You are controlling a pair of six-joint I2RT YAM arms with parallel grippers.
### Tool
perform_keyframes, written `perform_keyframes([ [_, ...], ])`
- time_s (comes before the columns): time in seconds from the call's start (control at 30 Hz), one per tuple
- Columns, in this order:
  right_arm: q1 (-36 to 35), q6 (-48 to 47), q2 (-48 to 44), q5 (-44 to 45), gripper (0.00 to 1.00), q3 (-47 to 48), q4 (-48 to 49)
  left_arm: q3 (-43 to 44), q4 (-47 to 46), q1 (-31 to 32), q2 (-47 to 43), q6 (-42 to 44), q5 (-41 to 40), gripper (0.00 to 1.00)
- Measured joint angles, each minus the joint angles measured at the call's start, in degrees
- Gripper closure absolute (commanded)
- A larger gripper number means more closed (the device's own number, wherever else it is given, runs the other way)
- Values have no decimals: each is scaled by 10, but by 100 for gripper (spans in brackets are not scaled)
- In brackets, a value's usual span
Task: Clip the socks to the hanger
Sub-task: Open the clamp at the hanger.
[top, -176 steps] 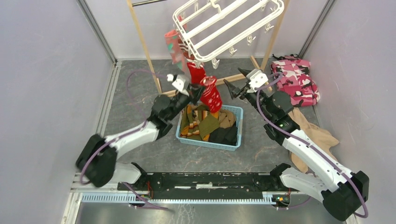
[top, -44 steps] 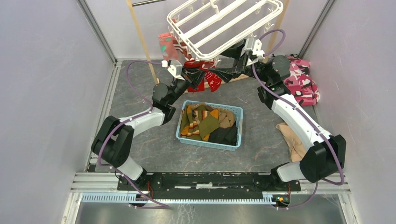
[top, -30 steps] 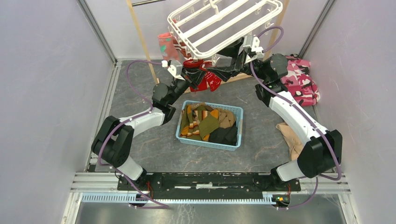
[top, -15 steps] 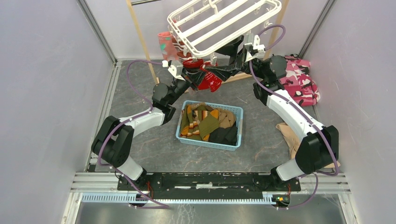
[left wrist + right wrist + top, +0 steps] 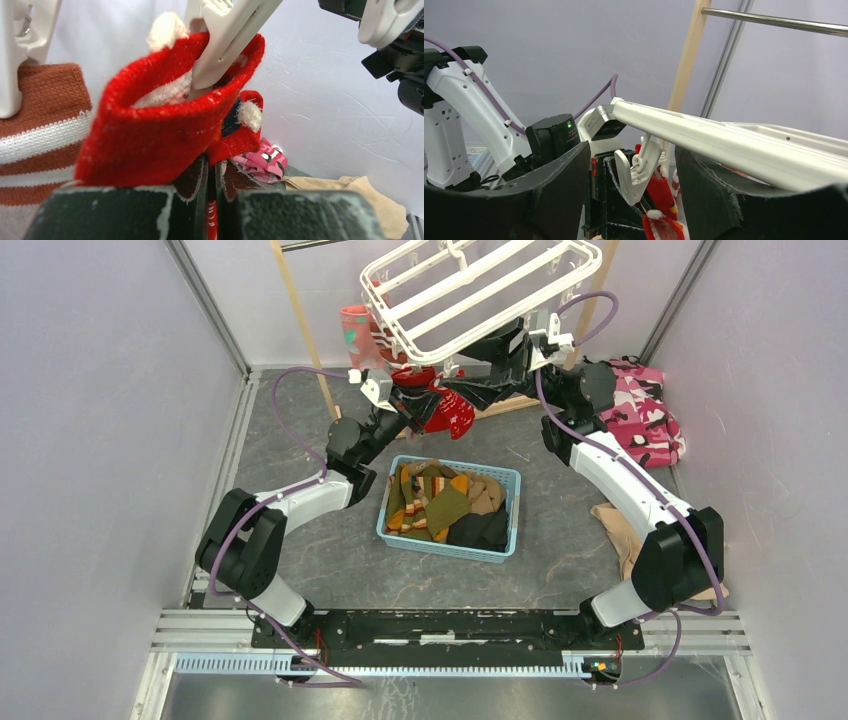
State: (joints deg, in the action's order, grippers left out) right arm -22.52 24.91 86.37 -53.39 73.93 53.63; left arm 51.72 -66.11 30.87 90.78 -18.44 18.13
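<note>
Your left jaws are pinching shut on the red sock, holding its open cuff up to a white clip under the near rim of the hanger, and the clip's tip is sitting inside the cuff. Your right jaws are standing wide open on either side of a clip just under that rim, gripping nothing, with the red sock right below. A striped sock is hanging beside it, and the basket is sitting on the counter underneath.
</note>
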Motion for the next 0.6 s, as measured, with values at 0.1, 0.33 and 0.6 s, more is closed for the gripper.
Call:
perform_keyframes([
  [0.1,0,5,1,0,40,0,4,0,0,0,0,0,0,98],
  [0.33,0,9,7,-2,44,0,5,0,0,0,0,0,0,98],
  [0.6,0,12,9,-5,36,0,6,0,1,0,-3,0,0,98],
])
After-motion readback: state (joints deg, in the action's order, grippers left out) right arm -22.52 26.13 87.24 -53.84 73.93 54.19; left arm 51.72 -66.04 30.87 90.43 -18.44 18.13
